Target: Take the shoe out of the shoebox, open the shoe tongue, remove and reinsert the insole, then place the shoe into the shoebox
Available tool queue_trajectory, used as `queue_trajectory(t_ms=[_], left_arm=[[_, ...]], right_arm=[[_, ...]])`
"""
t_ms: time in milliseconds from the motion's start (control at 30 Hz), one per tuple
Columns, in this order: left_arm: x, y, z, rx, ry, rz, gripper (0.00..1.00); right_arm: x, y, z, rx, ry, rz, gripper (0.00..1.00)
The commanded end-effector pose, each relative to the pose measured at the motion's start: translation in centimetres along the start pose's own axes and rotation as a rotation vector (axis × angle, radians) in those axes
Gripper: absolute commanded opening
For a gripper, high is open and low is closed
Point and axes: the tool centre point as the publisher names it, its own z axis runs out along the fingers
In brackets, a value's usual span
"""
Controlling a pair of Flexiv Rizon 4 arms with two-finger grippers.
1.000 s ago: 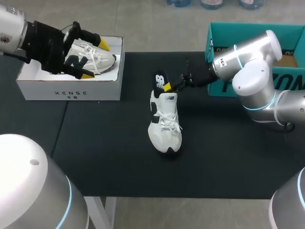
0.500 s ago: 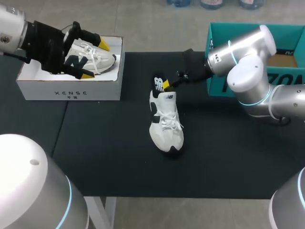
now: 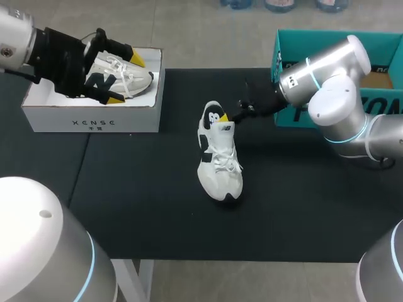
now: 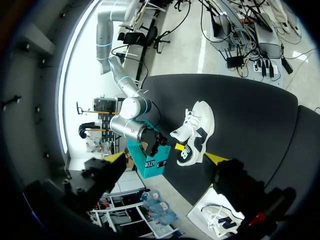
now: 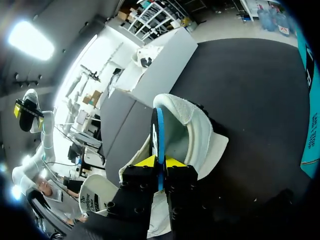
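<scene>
Insole [image 5: 157,125] was pinched edge-on by right claw [image 5: 159,161], partly inside shoe [image 5: 200,135] just ahead of it on surface [image 3: 157,189]. Judged thin, floppy, light; heel end best gripped. Left claw [image 3: 124,78] was seen spread.

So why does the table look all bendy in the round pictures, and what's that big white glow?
Left wrist view: the fisheye lens curves the edge of the table, and the glow is bright room light washing out the background. Right wrist view: same curving, plus a glaring lamp beyond the shoe. Head view: table edges straight, light even.
</scene>
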Motion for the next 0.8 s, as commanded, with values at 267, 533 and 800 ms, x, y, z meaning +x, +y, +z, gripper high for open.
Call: queue_trajectory(t_ms=[267, 533, 800], left_arm=[[0.0, 0.0, 0.0, -0.002, 0.003, 0.0, 1.0], [0.0, 0.0, 0.0, -0.002, 0.003, 0.0, 1.0], [0.0, 0.0, 0.0, -0.002, 0.003, 0.0, 1.0]], right_arm=[[-0.2, 2.5, 0.7, -0.007, -0.002, -0.036, 0.27], [0.1, 1.1, 0.6, 0.028, -0.015, -0.022, 0.0], [0.2, -0.7, 1.5, 0.116, -0.022, -0.032, 0.0]])
